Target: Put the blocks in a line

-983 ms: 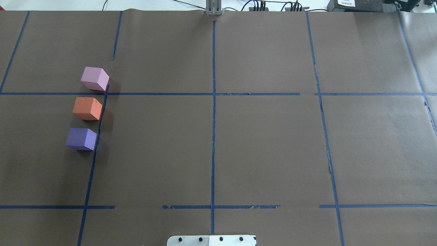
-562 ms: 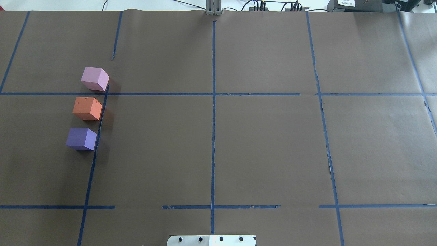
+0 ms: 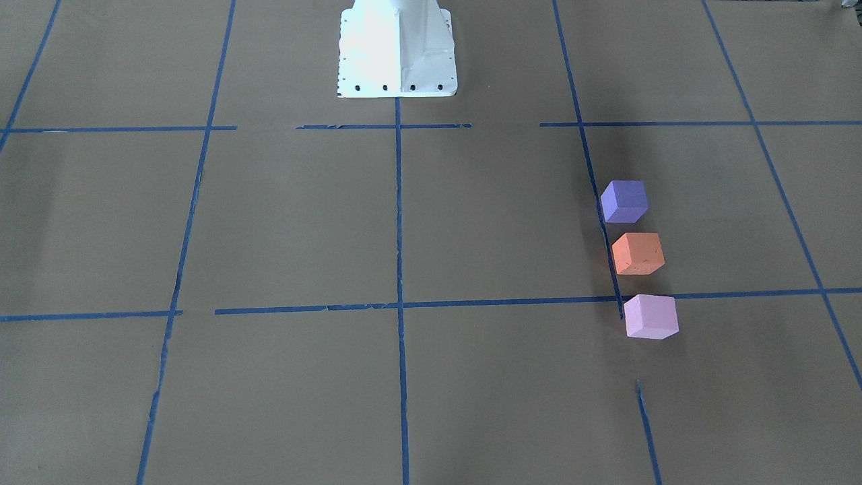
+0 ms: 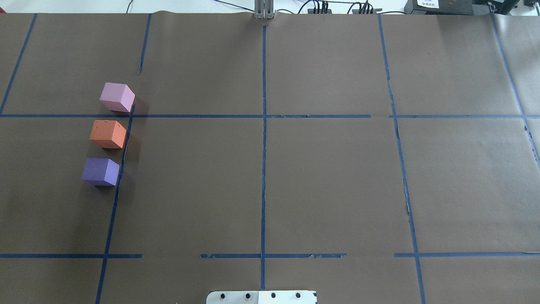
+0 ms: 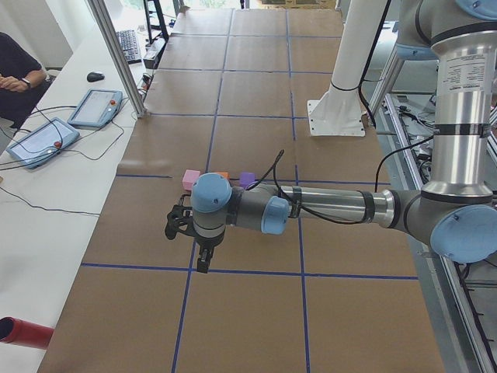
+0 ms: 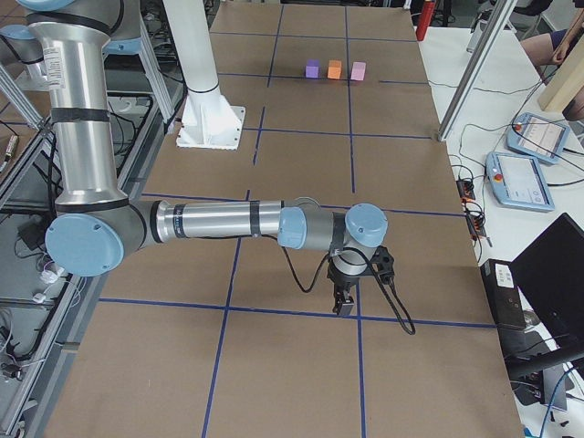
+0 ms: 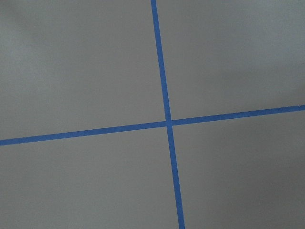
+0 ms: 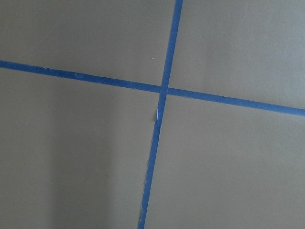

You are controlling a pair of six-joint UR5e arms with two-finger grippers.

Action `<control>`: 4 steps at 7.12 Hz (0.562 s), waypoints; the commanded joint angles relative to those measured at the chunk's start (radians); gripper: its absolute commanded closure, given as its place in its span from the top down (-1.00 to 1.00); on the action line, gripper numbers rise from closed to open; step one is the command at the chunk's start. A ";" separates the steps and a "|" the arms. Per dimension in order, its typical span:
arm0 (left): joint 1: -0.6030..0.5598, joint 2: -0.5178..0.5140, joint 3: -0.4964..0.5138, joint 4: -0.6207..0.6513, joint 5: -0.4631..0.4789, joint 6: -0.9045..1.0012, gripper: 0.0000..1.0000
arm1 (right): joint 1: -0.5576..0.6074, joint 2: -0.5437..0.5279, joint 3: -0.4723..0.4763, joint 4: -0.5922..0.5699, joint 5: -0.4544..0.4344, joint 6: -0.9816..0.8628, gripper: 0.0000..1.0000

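Three blocks stand in a straight line, with small gaps, on the brown paper beside a blue tape line: the pale pink block (image 4: 117, 97), the orange block (image 4: 108, 134) and the blue-violet block (image 4: 100, 171). They also show in the front-facing view: violet (image 3: 624, 201), orange (image 3: 638, 253), pink (image 3: 650, 316). My left gripper (image 5: 203, 263) shows only in the exterior left view, pointing down over a tape crossing, nearer that camera than the blocks. My right gripper (image 6: 345, 306) shows only in the exterior right view, far from the blocks. Both are open. Both wrist views show only paper and tape.
The white robot base (image 3: 396, 50) stands at the middle of the table's robot side. Teach pendants (image 5: 95, 107) and cables lie on the white bench beyond the paper. A red cylinder (image 5: 23, 332) lies at that bench's near end. A seated person (image 5: 15, 74) is at the far left.
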 commanded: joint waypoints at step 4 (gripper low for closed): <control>-0.002 0.067 -0.012 0.006 -0.095 -0.001 1.00 | 0.000 0.000 0.000 0.000 0.000 0.000 1.00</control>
